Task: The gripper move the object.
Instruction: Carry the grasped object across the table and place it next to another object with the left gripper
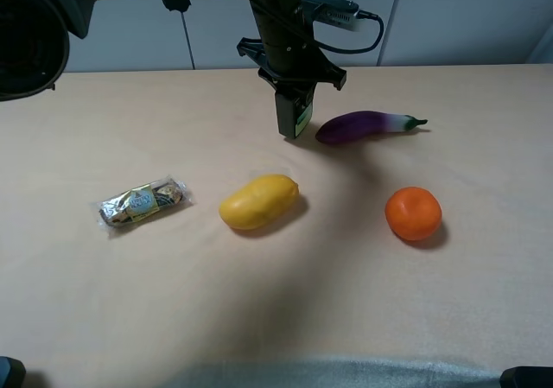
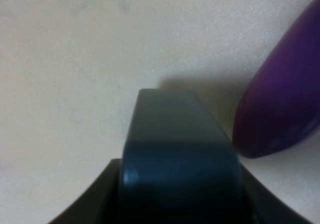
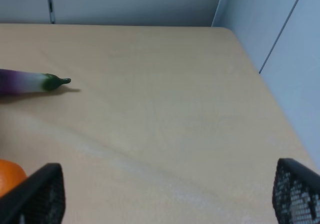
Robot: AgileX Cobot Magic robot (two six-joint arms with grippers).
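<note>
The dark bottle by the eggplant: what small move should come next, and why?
Probably opening the gripper to release it. The left end effector is shut on the bottle, its base at or near the table, and the eggplant lies close beside it; opening in place should avoid nudging that.

Purple eggplant (image 1: 363,126), yellow mango (image 1: 258,202), orange tangerine (image 1: 413,213), dark bottle (image 1: 292,116).

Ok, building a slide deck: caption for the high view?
Left claw grips the bottle beside an eggplant; mango, orange and chocolate pack lie nearer.
</note>
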